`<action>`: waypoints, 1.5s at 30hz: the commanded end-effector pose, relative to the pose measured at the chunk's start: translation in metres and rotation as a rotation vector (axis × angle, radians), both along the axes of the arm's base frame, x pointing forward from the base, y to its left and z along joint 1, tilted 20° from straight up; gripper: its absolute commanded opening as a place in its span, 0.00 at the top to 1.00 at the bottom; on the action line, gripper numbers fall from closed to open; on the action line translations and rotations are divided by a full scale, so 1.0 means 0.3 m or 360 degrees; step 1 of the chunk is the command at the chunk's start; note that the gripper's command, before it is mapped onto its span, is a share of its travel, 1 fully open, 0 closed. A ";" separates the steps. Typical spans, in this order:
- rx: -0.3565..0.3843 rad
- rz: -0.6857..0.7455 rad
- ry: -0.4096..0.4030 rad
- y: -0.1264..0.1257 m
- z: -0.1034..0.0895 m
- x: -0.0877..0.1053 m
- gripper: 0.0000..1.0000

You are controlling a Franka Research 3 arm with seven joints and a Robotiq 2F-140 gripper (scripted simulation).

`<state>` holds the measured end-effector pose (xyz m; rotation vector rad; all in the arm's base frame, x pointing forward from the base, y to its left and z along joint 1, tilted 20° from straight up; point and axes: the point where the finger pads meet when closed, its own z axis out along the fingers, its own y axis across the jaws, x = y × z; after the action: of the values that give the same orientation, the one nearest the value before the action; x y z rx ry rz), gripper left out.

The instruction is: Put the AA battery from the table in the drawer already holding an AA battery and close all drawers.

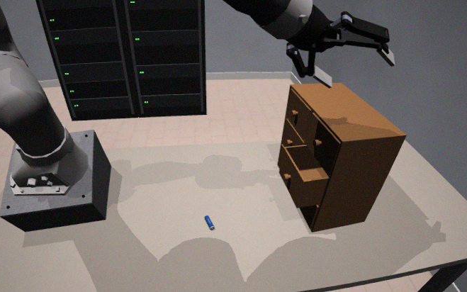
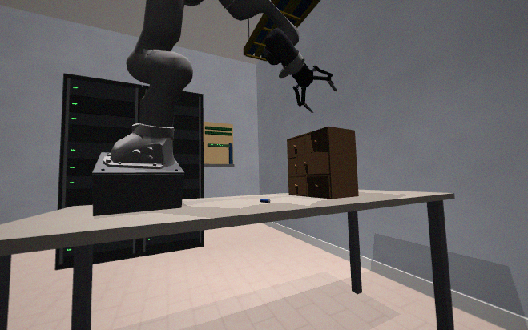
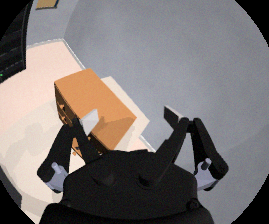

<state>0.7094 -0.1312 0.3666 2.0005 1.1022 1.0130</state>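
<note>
The blue AA battery (image 1: 209, 222) lies on the table in front of the chest and well to its left; it also shows in the exterior view (image 2: 264, 200). The small brown chest (image 1: 340, 152) stands at the table's right side, its knobbed drawer fronts facing left. One drawer (image 1: 305, 173) in its lower part is pulled out partway; I see nothing in the part of its inside that shows. The other drawers' contents are hidden. My gripper (image 1: 354, 66) is open and empty, high above the chest's far top edge. The wrist view shows the chest top (image 3: 92, 106) between the spread fingers.
The robot's base block (image 1: 53, 181) stands at the table's left. A dark server rack (image 1: 126, 54) stands behind the table. The table's right edge runs close behind the chest. A wall board (image 2: 217, 143) hangs in the background.
</note>
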 end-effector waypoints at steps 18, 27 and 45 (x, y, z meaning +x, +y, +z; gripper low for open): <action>-0.0080 0.0232 -0.0053 0.098 0.084 0.071 0.00; -0.0080 0.0232 -0.0053 0.098 0.084 0.071 0.00; -0.0194 0.0493 -0.0094 0.217 0.164 0.125 0.00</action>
<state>0.7345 -0.0940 0.3987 1.8311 1.3068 1.0844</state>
